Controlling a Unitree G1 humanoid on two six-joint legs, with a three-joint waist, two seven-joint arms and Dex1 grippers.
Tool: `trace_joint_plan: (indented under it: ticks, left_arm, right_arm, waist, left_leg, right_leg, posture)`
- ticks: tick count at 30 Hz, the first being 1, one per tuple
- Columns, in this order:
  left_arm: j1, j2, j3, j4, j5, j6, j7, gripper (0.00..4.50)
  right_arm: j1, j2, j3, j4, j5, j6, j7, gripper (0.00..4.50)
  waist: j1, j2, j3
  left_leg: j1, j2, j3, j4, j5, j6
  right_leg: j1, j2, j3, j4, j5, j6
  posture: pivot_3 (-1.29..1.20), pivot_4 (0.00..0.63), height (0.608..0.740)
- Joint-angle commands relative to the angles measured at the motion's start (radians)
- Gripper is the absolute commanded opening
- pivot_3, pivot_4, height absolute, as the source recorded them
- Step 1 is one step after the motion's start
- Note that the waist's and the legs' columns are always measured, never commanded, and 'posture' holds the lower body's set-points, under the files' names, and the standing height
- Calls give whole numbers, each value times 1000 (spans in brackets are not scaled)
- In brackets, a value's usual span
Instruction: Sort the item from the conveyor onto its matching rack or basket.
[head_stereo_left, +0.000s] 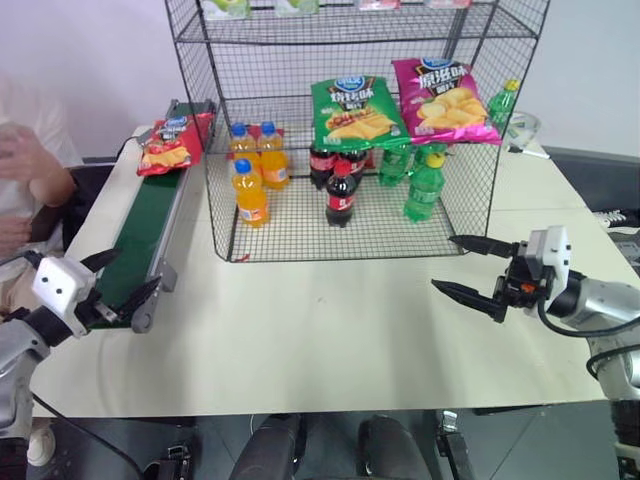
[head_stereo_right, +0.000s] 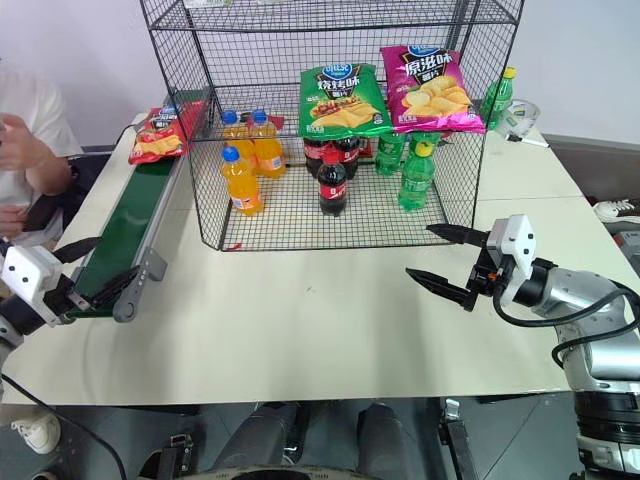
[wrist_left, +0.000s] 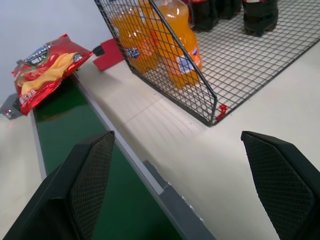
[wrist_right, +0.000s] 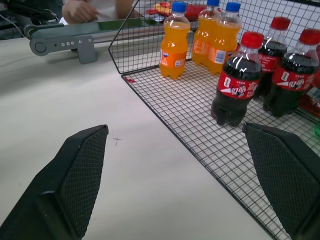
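Observation:
A red chip bag lies flat on the far part of the dark-green conveyor, which runs along the table's left side; the left wrist view shows the bag well beyond the fingers. My left gripper stands open over the belt's near end, nothing between its fingers. To the right of the belt rises the black wire rack, with a green and a pink chip bag on its middle tier. My right gripper stands open above the bare table in front of the rack's right corner.
Orange soda bottles, cola bottles and green bottles stand on the rack's bottom tier. A person's hand shows at the far left beside the conveyor. The white tabletop lies open between the grippers.

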Motion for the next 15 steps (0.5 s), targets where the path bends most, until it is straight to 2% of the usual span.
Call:
trace_joint_plan:
  ticks: [1,6,10,15]
  left_arm:
    - [18,-4,25,-39,33,-76,29,4224]
    - [54,-20,68,-22,195,-301,165,4224]
    - [134,-25,84,-26,322,-449,254,4224]
    - [234,-43,145,-24,546,-602,445,4224]
  right_arm:
    - [0,23,18,-75,28,7,0,4500]
    - [-26,83,107,-166,94,91,1,4500]
    - [-68,127,197,-163,79,103,26,4500]
    - [-144,191,274,-138,83,141,36,4500]
  waist:
    - [0,0,0]
    - [-1,0,0]
    - [-1,0,0]
    - [1,-1,0]
  left_leg:
    - [0,0,0,0,0,0]
    - [0,0,0,0,0,0]
    - [0,0,0,0,0,0]
    - [0,0,0,-1,0,0]
  right_leg:
    - [0,0,0,0,0,0]
    - [0,0,0,0,0,-1]
    - [0,0,0,-2,0,-1]
    - [0,0,0,-2,-1,-2]
  posture:
    - [0,150,740]
    - [0,150,740]
    - [0,150,740]
    - [0,150,740]
